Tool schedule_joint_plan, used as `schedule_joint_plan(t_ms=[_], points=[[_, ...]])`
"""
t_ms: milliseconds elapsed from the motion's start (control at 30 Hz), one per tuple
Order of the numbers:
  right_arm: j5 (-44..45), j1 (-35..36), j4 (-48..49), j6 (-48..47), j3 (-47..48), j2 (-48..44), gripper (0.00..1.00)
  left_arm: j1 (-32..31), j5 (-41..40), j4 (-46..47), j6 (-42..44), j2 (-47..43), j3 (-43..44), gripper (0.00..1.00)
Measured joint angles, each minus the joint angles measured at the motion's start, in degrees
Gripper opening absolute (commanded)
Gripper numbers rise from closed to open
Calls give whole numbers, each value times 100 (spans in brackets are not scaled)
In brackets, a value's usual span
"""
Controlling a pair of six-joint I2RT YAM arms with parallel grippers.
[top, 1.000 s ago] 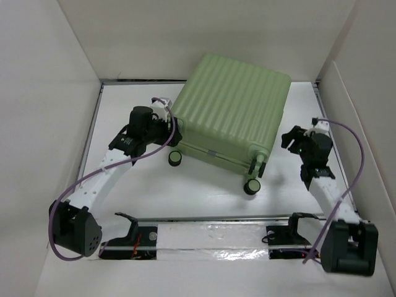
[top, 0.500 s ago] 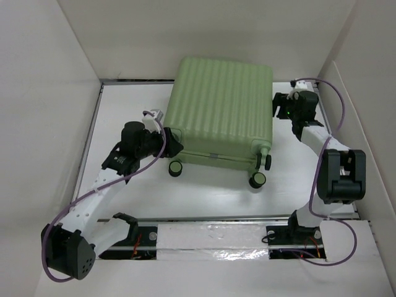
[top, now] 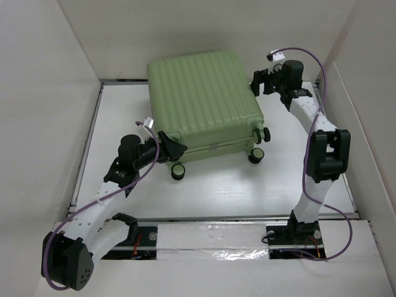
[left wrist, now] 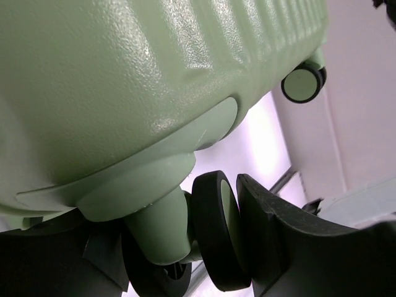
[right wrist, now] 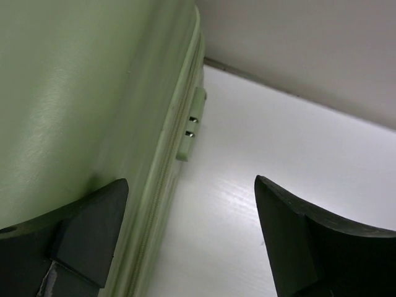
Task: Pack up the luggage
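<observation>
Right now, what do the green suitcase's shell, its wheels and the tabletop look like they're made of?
The luggage shell: likely hard moulded plastic, ribbed, finely pebbled with a soft sheen. The wheel: matte black tyre, probably rubber, on a pale green plastic-looking hub. The table: smooth white board, faintly glossy; whether laminate or paint, I can't tell.

Top cam looks down; both wrist cams v. close to luggage (top: 201, 93).
</observation>
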Motion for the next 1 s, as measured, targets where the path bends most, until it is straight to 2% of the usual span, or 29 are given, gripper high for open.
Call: schedule_joint_plan(t_ms=[100, 167, 400, 433, 467, 500, 533, 567, 667, 767, 833, 867, 967, 1000], points=[[72, 59, -98, -92, 214, -125, 100, 39, -68, 389, -286, -57, -175, 0], [243, 131, 98, 39, -70, -531, 100, 39, -87, 466, -396, -74, -201, 0], [-208, 404, 1137, 632, -1762, -3145, 100, 11, -70, 1073, -802, -92, -446, 0], [-197, 407, 1314, 643, -2092, -3628, 92, 9, -57, 1172, -870, -90, -492, 0], [-184, 439, 1493, 638, -2461, -4116, 54, 2, -46, 1318, -946, -72, -540, 0], [-114, 501, 1775, 614, -2927, -4623, 27, 0, -31, 1453, -1045, -50, -584, 0], [-70, 619, 2118, 638, -3475, -5134, 5, -4, -15, 1617, -1137, -17, -632, 0], [-52, 820, 2328, 669, -4054, -5668, 0, -11, 4, 1755, -1222, 26, -664, 0], [173, 1744, 3047, 800, -5694, -6800, 0, -13, 46, 2188, -1438, 186, -752, 0], [826, 2761, 3775, 955, -7375, -7023, 0, -15, 50, 2514, -1598, 317, -798, 0], [1279, 3060, 3963, 1113, -8238, -6566, 11, -17, 39, 2627, -1663, 330, -831, 0], [1493, 3062, 4044, 1202, -8535, -6234, 24, -20, 35, 2647, -1687, 330, -835, 0], [1893, 2704, 4352, 1421, -8887, -5281, 50, -24, 26, 2662, -1727, 328, -835, 0], [1976, 2509, 4583, 1475, -8887, -5027, 52, -24, 26, 2667, -1735, 328, -835, 0]])
